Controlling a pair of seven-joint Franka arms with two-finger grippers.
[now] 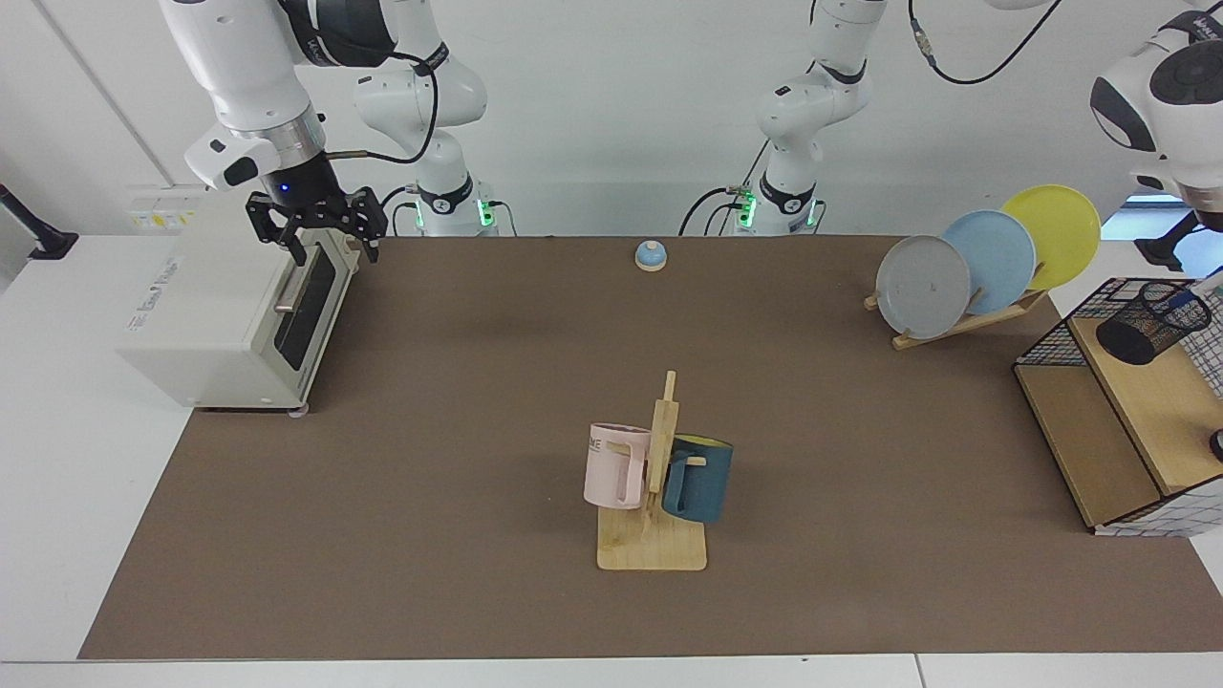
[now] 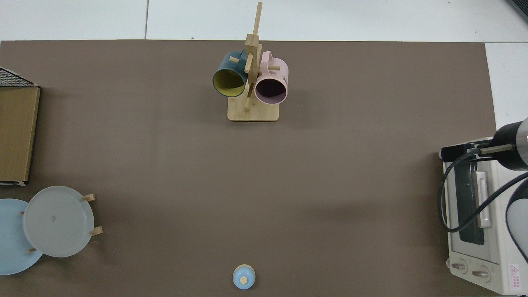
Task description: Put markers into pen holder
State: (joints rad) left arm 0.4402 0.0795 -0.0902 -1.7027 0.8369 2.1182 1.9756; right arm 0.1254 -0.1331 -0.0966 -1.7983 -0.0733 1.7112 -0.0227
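Marker [image 1: 1188, 304] in pen holder [image 1: 1149, 325], claw unseen.

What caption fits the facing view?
Marker sits in pen holder on the rack; right gripper hovers open over the toaster oven.

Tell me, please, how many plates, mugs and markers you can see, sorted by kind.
Plates: 3 - grey, blue, yellow.
Mugs: 2 - pink, teal.
Markers: 1 - blue-capped marker in the pen holder.
Total: 6.

A teal mug [image 2: 229, 78] and pink mug [image 2: 271, 86] hang on a wooden stand [image 2: 253, 112] on the brown mat [image 2: 264, 177].
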